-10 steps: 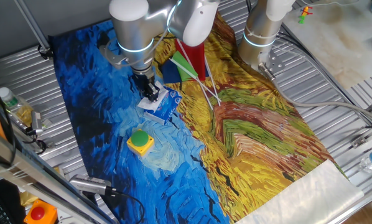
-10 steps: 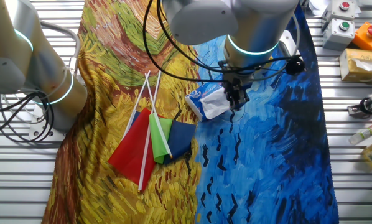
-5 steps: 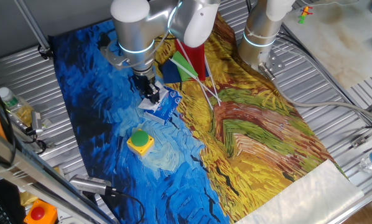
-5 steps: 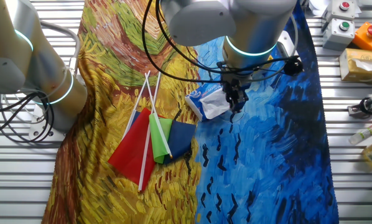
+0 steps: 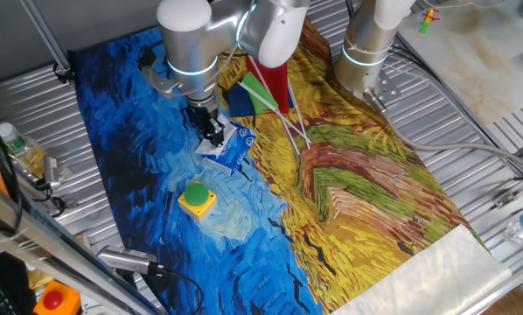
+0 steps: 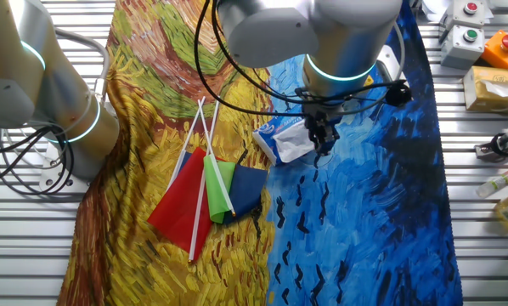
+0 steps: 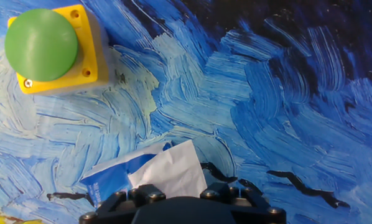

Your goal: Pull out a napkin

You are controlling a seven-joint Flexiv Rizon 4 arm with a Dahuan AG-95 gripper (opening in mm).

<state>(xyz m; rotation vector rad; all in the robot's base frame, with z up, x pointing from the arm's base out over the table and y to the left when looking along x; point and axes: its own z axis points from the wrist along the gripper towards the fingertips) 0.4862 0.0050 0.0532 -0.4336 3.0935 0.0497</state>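
Your gripper [image 5: 213, 134] sits low over the blue tissue packet [image 5: 231, 149] near the middle of the painted cloth [image 5: 358, 201], on its blue half. In one fixed view the dark fingers reach down to the packet's top, and in the other fixed view the gripper [image 6: 323, 141] meets the white sheet at the packet's [image 6: 275, 136] right end. In the hand view the napkin [image 7: 170, 173] rises as a creased white point straight out of the blue packet [image 7: 111, 177] and runs up under the black gripper body, so your fingers look closed narrowly on it, though the fingertips themselves are hidden in that view. The napkin [image 6: 298, 140] is still joined to the packet, only partly out.

The packet lies flat on the cloth. A yellow box with a green push button [image 5: 197, 198] stands nearby on the blue area, well clear of the packet; it also shows at the hand view's upper left [image 7: 46, 46]. Small flags on white sticks [image 6: 205, 191], red, green and dark blue, lie just beside the packet on the yellow side of the cloth.
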